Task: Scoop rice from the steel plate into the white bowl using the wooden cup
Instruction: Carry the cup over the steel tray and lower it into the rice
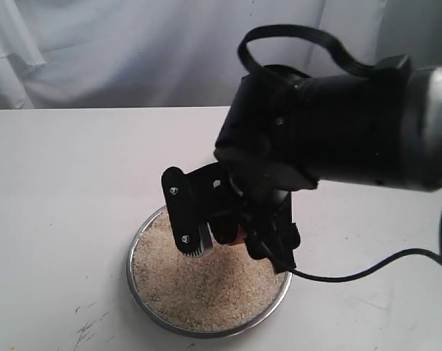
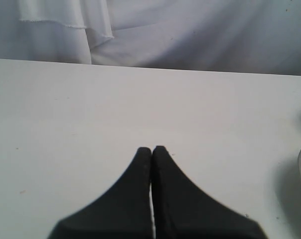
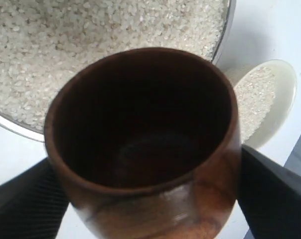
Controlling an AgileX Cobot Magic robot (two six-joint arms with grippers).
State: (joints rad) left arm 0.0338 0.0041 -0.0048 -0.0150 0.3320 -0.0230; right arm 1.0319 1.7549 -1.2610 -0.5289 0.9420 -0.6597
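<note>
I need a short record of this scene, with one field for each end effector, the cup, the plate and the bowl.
right end effector: shut on the cup, above the plate
cup: brown wood, no grains visible inside
plate: steel, covered with rice
bowl: white, beside the plate, some rice inside
left end effector: shut, holding nothing, over the table

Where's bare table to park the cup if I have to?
Free: the table left of the plate, and the strip between plate and curtain; the shut left gripper hangs over bare table too. Crowded: right of the plate a cable runs, the bowl sits close by the rim, and the right gripper holds the cup over the rice.
</note>
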